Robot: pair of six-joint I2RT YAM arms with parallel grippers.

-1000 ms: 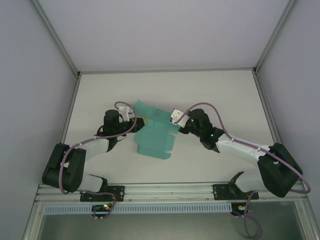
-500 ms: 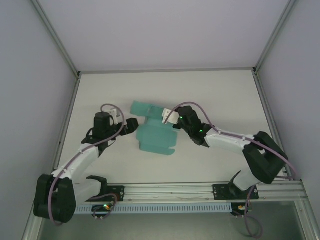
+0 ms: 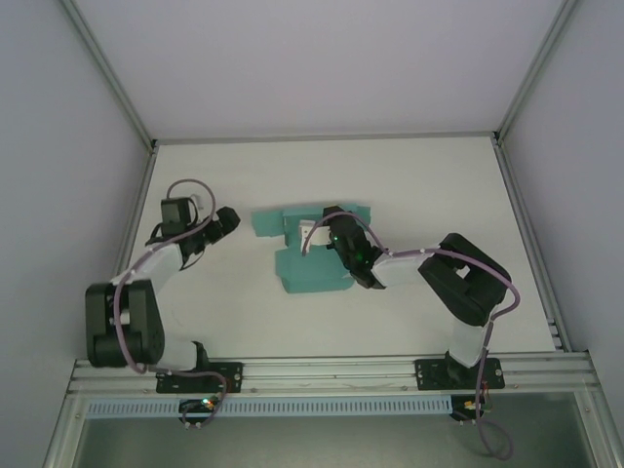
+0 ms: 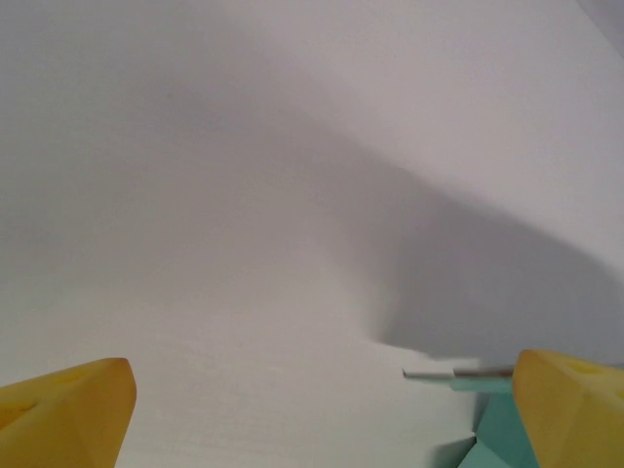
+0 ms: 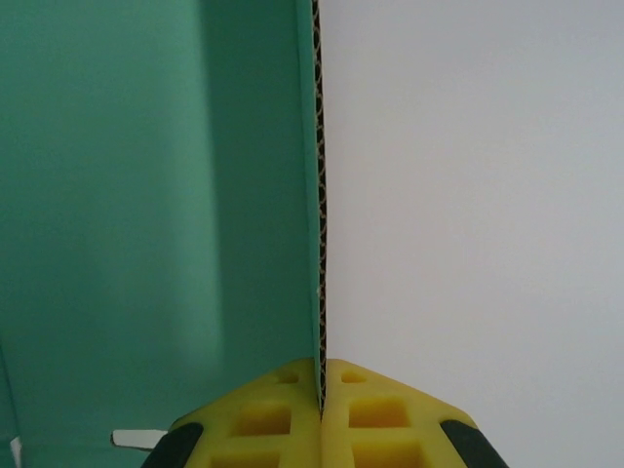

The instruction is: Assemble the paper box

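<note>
Moved since a second ago:
- left gripper (image 3: 227, 218): drawn off the paper box (image 3: 310, 275) toward the left side of the table (image 3: 419, 185), now well apart from the card, and gone from shut to wide.
- right gripper (image 3: 310, 237): swung in from the right to sit over the middle of the box.
- box: turned and shifted slightly, with its far flap now spread along the far edge.

Gripper states:
- left: jaws spread wide, nothing between them.
- right: pinched tight on a thin upright edge of the card.

Location of task item: teal card near the table's centre, partly folded, under the right wrist and clear of the left.

Step in hand (judged): lifting or creasing one wall of the box with the right gripper, left standing by. Probably early to midway in the assembly, with no closed box shape yet.

Next move (judged): hold the wall still with the right gripper and fold the box's left flap with the left without tearing or dragging the sheet. Likely needs the left gripper back on the card for the fold.

View notes:
- top external: whole layout, both arms and the box outline, but not the grip itself.
- right wrist: right gripper (image 5: 320, 375) with yellow fingertips (image 5: 263, 414) clamped on the corrugated edge, teal face (image 5: 146, 195) to the left, bare table to the right.
- left wrist: left gripper (image 4: 317, 408) wide over bare table, with a teal corner (image 4: 499, 424) just beside the right-hand fingertip.
</note>
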